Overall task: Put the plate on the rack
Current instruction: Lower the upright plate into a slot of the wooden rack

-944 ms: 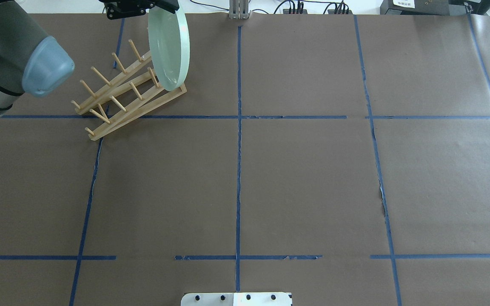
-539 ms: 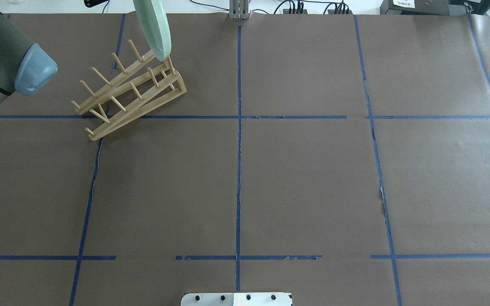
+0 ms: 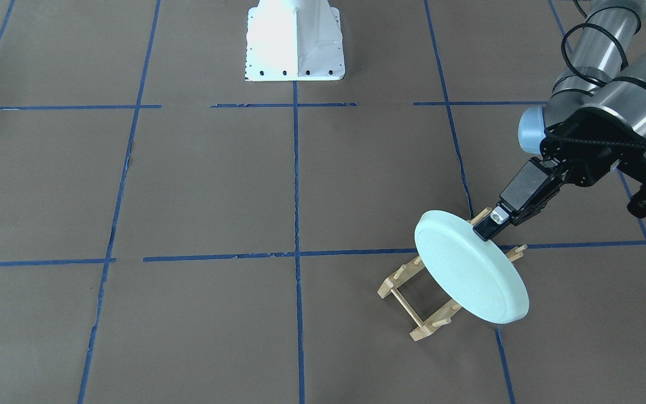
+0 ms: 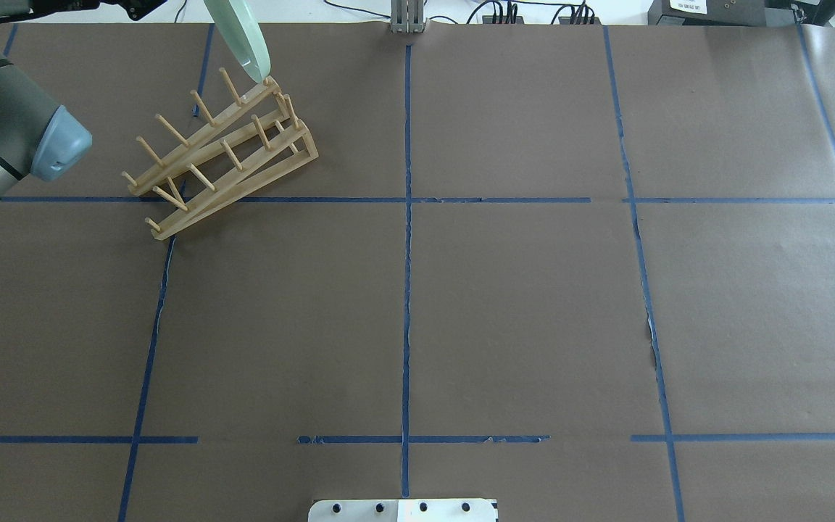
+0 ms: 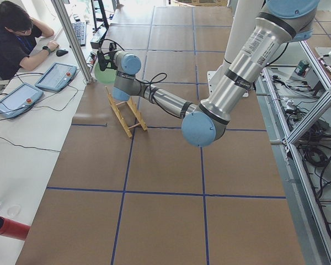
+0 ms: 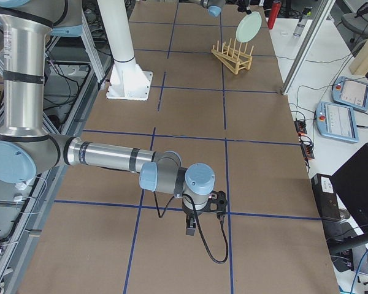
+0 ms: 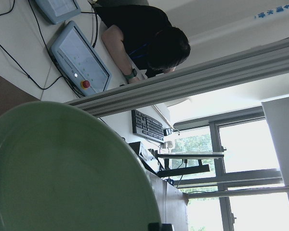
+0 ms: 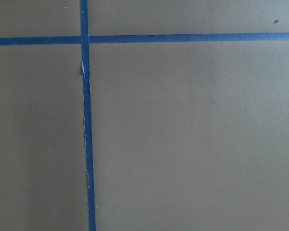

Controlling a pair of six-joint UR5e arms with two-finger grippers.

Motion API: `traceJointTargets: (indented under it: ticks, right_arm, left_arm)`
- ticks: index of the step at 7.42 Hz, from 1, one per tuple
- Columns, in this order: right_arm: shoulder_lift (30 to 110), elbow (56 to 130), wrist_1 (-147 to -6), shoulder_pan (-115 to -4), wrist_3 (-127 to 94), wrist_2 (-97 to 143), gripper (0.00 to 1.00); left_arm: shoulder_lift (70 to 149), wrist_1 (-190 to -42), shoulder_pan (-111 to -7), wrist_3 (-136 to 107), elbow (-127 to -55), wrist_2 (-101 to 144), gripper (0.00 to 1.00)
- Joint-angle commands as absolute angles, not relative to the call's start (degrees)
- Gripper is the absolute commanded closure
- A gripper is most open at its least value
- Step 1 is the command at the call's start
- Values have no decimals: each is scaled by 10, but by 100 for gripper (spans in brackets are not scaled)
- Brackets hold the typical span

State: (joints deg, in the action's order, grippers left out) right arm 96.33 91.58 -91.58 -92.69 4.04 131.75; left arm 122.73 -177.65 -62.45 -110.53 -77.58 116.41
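Observation:
The pale mint-green plate (image 3: 471, 269) is held tilted on edge over the far end of the light-wood rack (image 3: 404, 306). My left gripper (image 3: 488, 227) is shut on the plate's upper rim. In the overhead view the plate (image 4: 240, 32) shows edge-on at the top, its lower edge close above the end of the rack (image 4: 222, 159); I cannot tell if they touch. The plate (image 7: 62, 173) fills the lower left of the left wrist view. My right gripper (image 6: 192, 229) hangs low over bare table far from the rack; I cannot tell if it is open or shut.
The table is covered in brown paper with blue tape lines (image 4: 406, 217). The white robot base (image 3: 295, 50) stands at the near middle. A metal post (image 4: 407, 18) stands at the far edge. An operator (image 5: 14, 33) with pendants (image 5: 58, 74) sits beyond the rack.
The plate was held in the air above the rack's far end. The left gripper has swung it farther out and to the left, and it now tilts above the rack's end.

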Motion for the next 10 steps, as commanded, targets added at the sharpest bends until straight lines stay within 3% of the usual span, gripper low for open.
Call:
traceJointTargets:
  ticks: [1,10]
  right_arm:
    - [963,917,-916,-926,40,1317,0]
    - [963,917,-916,-926,40,1317,0]
  left_arm:
    - [1222,-1801,-621,-1104,-748,1150,100]
    - [1221,-1798,-565,-1097,-721,1103,100]
